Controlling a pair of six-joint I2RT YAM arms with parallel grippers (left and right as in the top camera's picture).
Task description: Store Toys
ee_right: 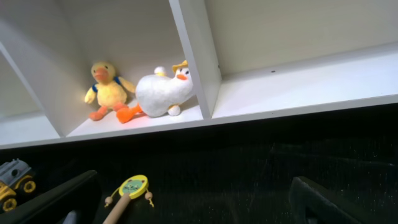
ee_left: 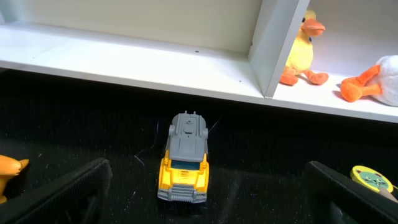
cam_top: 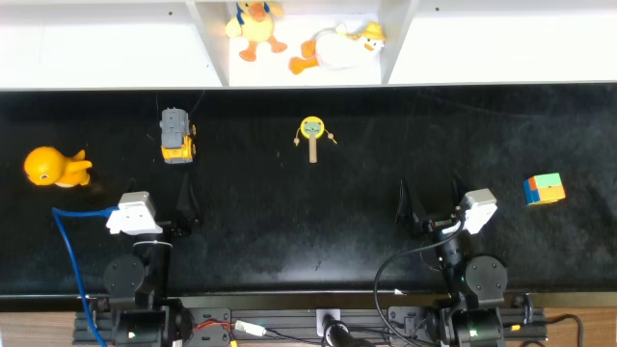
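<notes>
Black-fingered and spread wide, the left end effector (cam_top: 166,200) is pointing at a yellow-and-grey toy truck (cam_top: 176,135) standing on the dark tabletop (cam_top: 318,222). The right end effector (cam_top: 430,200), equally wide and holding nothing, is aiming toward the white shelf (cam_top: 106,48). A small yellow rattle (cam_top: 311,135) is lying mid-tabletop, an orange duck toy (cam_top: 56,167) far left and a multicoloured cube (cam_top: 544,189) far right, while a yellow plush duck (cam_top: 254,24) and a white plush duck (cam_top: 342,46) are sitting together in the shelf's middle compartment.
</notes>
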